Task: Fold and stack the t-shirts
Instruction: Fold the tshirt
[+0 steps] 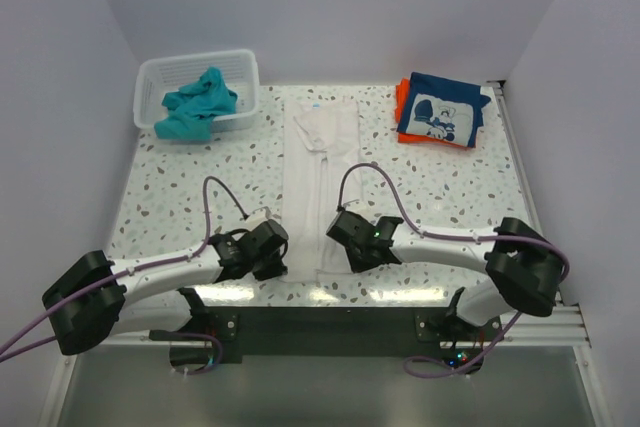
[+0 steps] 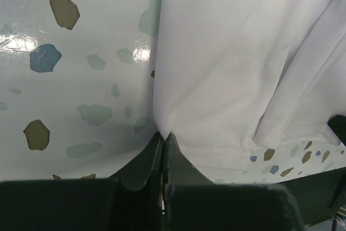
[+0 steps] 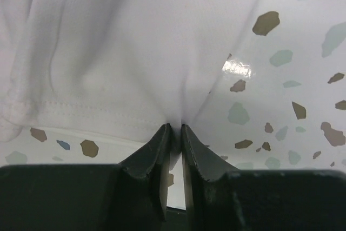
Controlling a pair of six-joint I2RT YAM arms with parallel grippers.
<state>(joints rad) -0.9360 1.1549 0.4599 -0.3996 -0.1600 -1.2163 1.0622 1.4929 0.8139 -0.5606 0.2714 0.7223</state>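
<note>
Left gripper point(image 2: 163, 135) clamps and right gripper point(image 3: 175, 128) is closing on a thin pinch of white t-shirt point(image 1: 320, 172) hem; uneven pulling may free it.

A basket point(image 1: 150, 75) holding 1 bunched shirt point(image 1: 200, 102) stands back left, a spread shirt point(image 1: 320, 172) lies centre, 2 stacked shirts point(image 1: 440, 112) back right.
</note>
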